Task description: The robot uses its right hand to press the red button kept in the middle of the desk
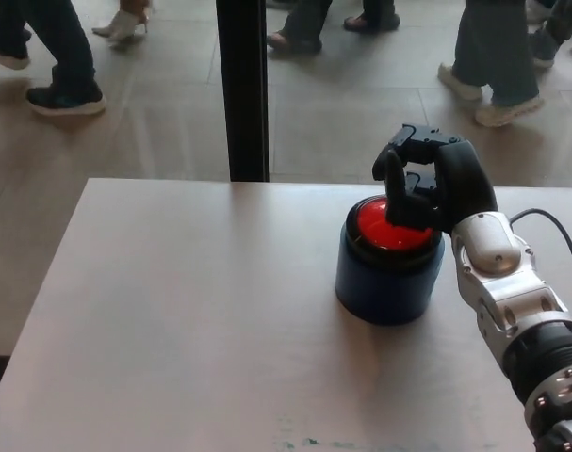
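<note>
On the desk (172, 311), right of centre, I see the red button (387, 229) atop its blue base (387, 282); my right hand (434, 184), fingers curled shut, rests its thumb on the dome.

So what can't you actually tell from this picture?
All in the head view:
- Whether the right hand is pressing the red button: the hand covers the far side of it.
- Left hand: not in view.
- The right arm's upper part: cut off by the bottom right edge.
- The people behind the desk: only legs, cut off by the top edge.
</note>
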`<state>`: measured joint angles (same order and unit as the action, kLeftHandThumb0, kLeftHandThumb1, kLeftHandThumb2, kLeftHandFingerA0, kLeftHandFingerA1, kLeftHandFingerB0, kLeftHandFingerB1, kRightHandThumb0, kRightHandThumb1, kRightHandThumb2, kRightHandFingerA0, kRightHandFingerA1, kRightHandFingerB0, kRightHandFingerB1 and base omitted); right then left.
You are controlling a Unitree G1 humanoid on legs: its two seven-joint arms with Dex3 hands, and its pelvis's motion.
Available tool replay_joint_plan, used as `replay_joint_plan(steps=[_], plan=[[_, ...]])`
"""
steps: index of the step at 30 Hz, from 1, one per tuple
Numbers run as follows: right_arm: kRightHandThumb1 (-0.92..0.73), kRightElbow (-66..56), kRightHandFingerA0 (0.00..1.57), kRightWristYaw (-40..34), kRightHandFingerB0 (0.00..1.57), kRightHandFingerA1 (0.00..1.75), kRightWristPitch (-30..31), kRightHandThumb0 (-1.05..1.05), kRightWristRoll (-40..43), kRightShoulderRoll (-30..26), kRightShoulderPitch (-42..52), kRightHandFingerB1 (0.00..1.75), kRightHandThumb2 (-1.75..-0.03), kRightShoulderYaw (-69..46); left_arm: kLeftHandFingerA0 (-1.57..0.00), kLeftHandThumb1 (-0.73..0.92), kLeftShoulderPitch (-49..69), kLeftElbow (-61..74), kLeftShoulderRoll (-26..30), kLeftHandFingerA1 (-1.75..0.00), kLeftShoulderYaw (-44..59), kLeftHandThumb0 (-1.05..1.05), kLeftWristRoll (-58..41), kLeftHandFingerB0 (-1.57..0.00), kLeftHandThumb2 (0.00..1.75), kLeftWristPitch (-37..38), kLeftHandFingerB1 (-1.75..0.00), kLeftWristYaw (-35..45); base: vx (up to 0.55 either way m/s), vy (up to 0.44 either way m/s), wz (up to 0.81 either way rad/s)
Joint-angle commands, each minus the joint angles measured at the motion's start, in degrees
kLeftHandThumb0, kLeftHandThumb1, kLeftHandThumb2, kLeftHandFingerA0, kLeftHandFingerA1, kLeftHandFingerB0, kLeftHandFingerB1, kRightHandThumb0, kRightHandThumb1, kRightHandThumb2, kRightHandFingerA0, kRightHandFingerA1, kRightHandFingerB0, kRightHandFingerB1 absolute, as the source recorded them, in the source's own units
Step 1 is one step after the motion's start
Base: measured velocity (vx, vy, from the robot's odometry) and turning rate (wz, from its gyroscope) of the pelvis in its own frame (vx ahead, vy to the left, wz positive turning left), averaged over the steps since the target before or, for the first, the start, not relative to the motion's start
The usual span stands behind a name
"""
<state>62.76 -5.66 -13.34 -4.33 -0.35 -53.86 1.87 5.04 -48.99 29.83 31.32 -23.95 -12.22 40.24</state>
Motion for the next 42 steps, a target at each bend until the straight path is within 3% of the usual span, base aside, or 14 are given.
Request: replay_joint_plan(steps=[1,14,19,21,27,34,35,36,37,38,39,40,41,42], plan=[[-0.51,3.65,0.93,-0.43,0.77,1.75,4.44,-0.26,-1.85,0.96,6.56,1.67,-1.21,1.34,-0.02,0.61,0.36,0.6,1.19,-0.5,0.42,-0.74,-1.05,0.0,0.99,-1.56,-0.32,0.85,0.0,0.0,0.0],[-0.53,3.24,0.88,0.32,0.71,1.75,3.97,-0.3,-1.37,0.43,5.04,1.67,-1.1,2.58,-0.01,0.59,1.25,1.04,0.76,-0.5,0.77,-0.71,-1.41,-0.03,0.99,-1.99,-0.34,0.55,0.0,0.0,0.0],[-0.53,1.96,0.87,-0.98,0.74,1.75,5.4,-0.24,-3.17,-1.94,-1.23,1.61,-1.06,3.67,0.0,0.6,2.55,1.11,0.24,-0.48,0.86,-0.71,-1.38,-0.03,0.99,-0.93,-0.34,0.44,0.0,0.0,0.0],[-0.58,1.18,0.88,0.92,0.65,1.75,6.73,-0.28,-1.63,-3.57,-5.52,1.69,-0.98,2.18,-0.03,0.61,2.86,0.85,-0.12,-0.44,1.23,-0.71,-2.02,-0.03,0.97,-1.21,-0.31,0.85,0.0,0.0,0.0],[-0.44,0.34,0.97,4.36,0.81,1.75,7.65,-0.29,4.11,-6.27,-16.11,1.57,-1.28,-5.23,-0.08,0.62,4.51,1.68,-0.61,-0.5,0.59,-0.74,-0.67,-0.04,0.95,0.79,-0.39,-1.12,0.0,0.0,0.0],[-0.44,-1.86,0.92,9.18,0.73,1.75,8.19,-0.27,9.7,-11.03,-23.68,1.52,-1.29,-14.26,-0.03,0.61,4.41,0.1,-0.54,-0.44,1.24,-0.72,-1.87,-0.04,0.97,-0.35,-0.31,0.86,0.0,0.0,0.0],[-0.46,-2.59,0.93,10.16,0.73,1.75,8.0,-0.26,9.78,-11.97,-23.45,1.53,-1.28,-14.84,-0.06,0.79,4.56,0.18,-0.39,-0.39,1.14,-0.71,-1.8,-0.05,0.63,-0.02,-0.28,1.36,0.0,0.0,0.0],[-0.45,-4.17,0.93,12.03,0.75,1.75,7.44,-0.26,10.19,-14.36,-22.05,1.53,-1.29,-15.71,-0.07,0.78,4.26,0.36,-0.68,-0.43,1.63,-0.71,-2.36,-0.1,0.63,-0.71,-0.26,0.69,0.0,0.0,0.0],[-0.46,-5.73,0.93,13.11,0.77,1.75,6.81,-0.28,10.28,-15.93,-20.33,1.54,-1.27,-16.24,0.0,0.57,4.04,-0.01,-0.87,-0.49,1.97,-0.72,-2.53,-0.04,0.96,-0.7,-0.38,0.01,0.0,0.0,0.0],[-0.46,-5.84,0.93,13.15,0.77,1.75,6.86,-0.28,10.3,-15.88,-20.26,1.54,-1.27,-16.28,0.0,0.57,4.1,0.01,-0.83,-0.49,2.0,-0.72,-2.54,-0.04,0.96,-0.7,-0.38,0.03,0.0,0.0,0.0],[-0.47,-7.86,0.92,13.57,0.76,1.75,7.36,-0.27,10.31,-17.28,-18.61,1.55,-1.26,-16.62,-0.07,0.76,3.58,-1.07,-0.85,-0.43,2.26,-0.71,-2.61,-0.11,0.63,-0.63,-0.28,-0.3,0.0,0.0,0.0],[-0.47,-8.86,0.94,14.82,0.78,1.75,6.53,-0.24,10.69,-18.89,-17.02,1.53,-1.26,-17.21,0.0,0.57,3.79,-0.55,-0.93,-0.48,2.11,-0.81,-2.49,-0.09,0.94,-0.53,-0.38,-0.28,0.0,0.0,0.0],[-0.49,-9.95,0.92,15.84,0.76,1.75,5.74,-0.23,11.29,-20.48,-14.87,1.5,-1.23,-18.13,-0.08,0.77,4.01,-0.56,-0.82,-0.42,2.15,-0.7,-2.57,-0.1,0.63,-0.62,-0.26,0.06,0.0,0.0,0.0],[-0.49,-10.77,0.92,17.11,0.76,1.75,4.43,-0.23,12.06,-22.75,-12.52,1.5,-1.23,-19.42,-0.08,0.77,4.06,-0.5,-0.78,-0.42,2.22,-0.7,-2.78,-0.1,0.63,-0.84,-0.26,0.42,0.0,0.0,0.0]])
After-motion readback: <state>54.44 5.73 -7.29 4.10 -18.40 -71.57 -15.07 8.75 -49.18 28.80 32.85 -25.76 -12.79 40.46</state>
